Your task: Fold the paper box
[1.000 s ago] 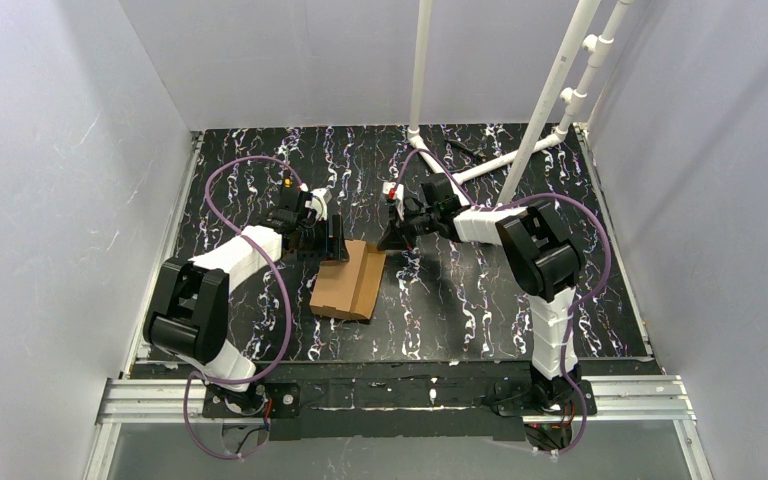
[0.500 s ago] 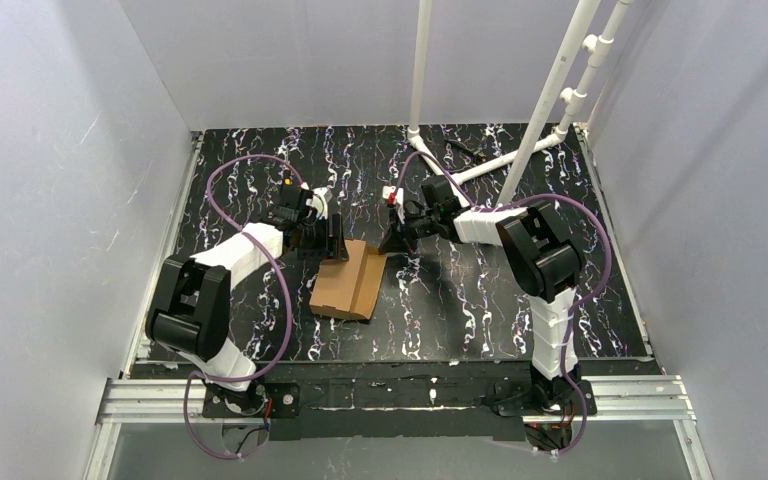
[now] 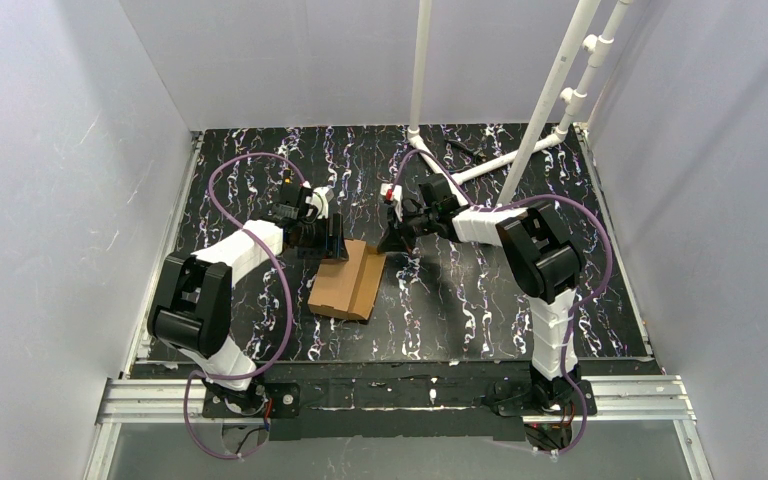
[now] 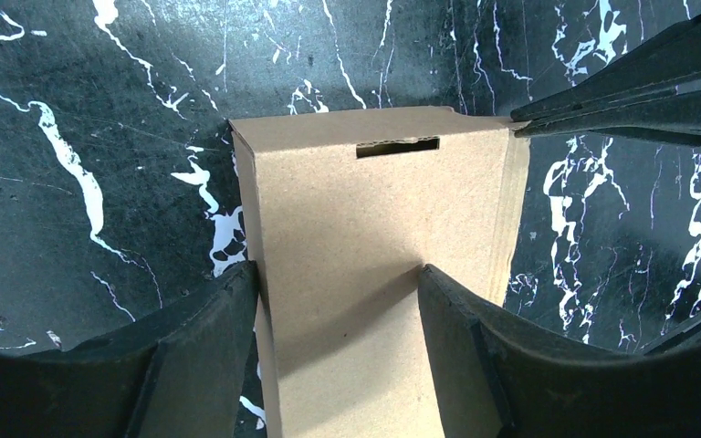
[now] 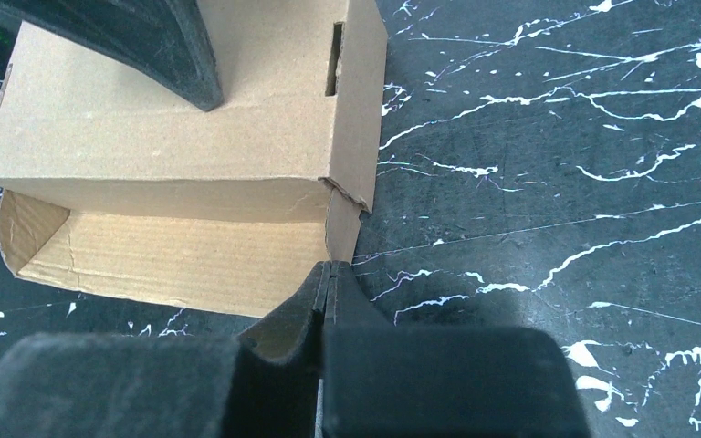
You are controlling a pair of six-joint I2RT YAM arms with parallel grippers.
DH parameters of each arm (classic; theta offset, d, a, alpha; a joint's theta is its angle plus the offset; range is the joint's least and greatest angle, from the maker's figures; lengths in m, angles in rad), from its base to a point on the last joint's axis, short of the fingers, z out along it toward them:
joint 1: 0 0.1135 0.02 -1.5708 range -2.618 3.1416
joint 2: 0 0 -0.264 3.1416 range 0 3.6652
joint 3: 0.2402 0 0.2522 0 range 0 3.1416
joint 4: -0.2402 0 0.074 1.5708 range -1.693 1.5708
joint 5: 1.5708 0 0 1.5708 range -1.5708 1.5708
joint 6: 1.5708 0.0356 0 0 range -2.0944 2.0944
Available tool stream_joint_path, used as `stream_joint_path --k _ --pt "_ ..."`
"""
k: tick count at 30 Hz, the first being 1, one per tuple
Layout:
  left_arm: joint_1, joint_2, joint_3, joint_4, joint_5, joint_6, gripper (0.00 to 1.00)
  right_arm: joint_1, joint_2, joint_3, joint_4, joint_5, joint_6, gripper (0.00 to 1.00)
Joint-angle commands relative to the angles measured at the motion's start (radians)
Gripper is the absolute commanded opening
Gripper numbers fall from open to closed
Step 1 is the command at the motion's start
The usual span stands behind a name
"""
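Paper box [image 3: 348,282] lies mid-tabletop [image 3: 460,300] between both arms, partly formed: slotted top panel up, long side flap [image 5: 173,260] lying open.

Change over the last second: very little. The box's near end has crept slightly leftward, and my left arm has settled a touch.

My left fingers [image 4: 192,356] stand open, one beside the box's edge and one on the top panel. My right fingers [image 5: 301,315] are closed on the far corner tab.

Judgement: bracing, not folding. The side flap is not yet closed.
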Motion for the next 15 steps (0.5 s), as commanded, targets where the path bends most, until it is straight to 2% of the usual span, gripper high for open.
stream_joint_path --k 1,9,15 --pt "-0.011 0.019 0.021 -0.023 0.070 0.043 0.60 0.039 -0.006 0.049 -0.008 -0.005 0.084 0.01" --pt "-0.012 0.031 0.043 -0.026 0.103 0.052 0.59 0.054 -0.010 0.074 -0.037 -0.007 0.089 0.01" --pt "-0.012 0.045 0.059 -0.027 0.128 0.050 0.59 0.066 -0.008 0.093 -0.043 0.051 0.125 0.01"
